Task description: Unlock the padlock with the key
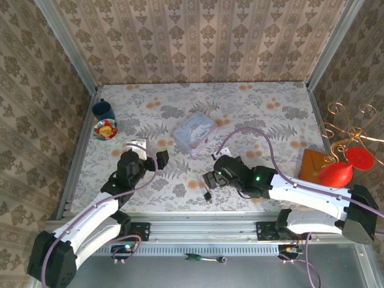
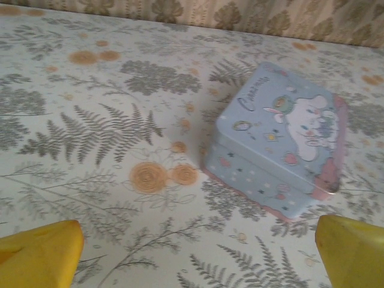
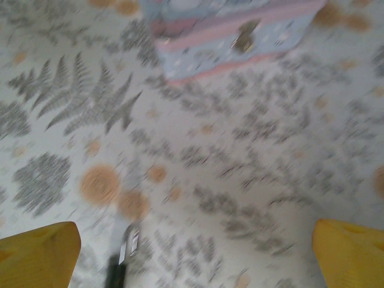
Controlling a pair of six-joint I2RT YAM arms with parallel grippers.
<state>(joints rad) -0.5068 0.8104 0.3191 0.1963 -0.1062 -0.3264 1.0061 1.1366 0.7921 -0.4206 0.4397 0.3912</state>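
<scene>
Top view: the left hand (image 1: pixel 150 152) is hanging over the floral bench (image 1: pixel 270 120), to the near left of the blue tin box (image 1: pixel 195 131). Its fingers are standing wide apart and gripping nothing. The right hand (image 1: pixel 212 172) is hanging on the near side of the tin box, likewise released, with nothing between its fingers. A small dark piece (image 1: pixel 207 195) is lying on the bench nearer than the tin box. It is just beside the right hand and apart from it, and it is too small to tell whether it is the padlock or the key.

Left wrist view: the yellow fingertips (image 2: pixel 39 255) are showing at the two lower corners, spread wide over bare bench (image 2: pixel 90 120). The tin box (image 2: pixel 282 144), its lid showing a cartoon figure, is lying ahead and to the right, well apart from them.

Right wrist view, blurred: the yellow fingertips (image 3: pixel 36 255) are again spread wide and touching nothing. The small dark piece (image 3: pixel 120 267), with a silvery part, is lying inside the gap near the left-hand fingertip. It is well on the near side of the tin box (image 3: pixel 198 36), whose latch (image 3: pixel 243 37) is facing this camera.
</scene>
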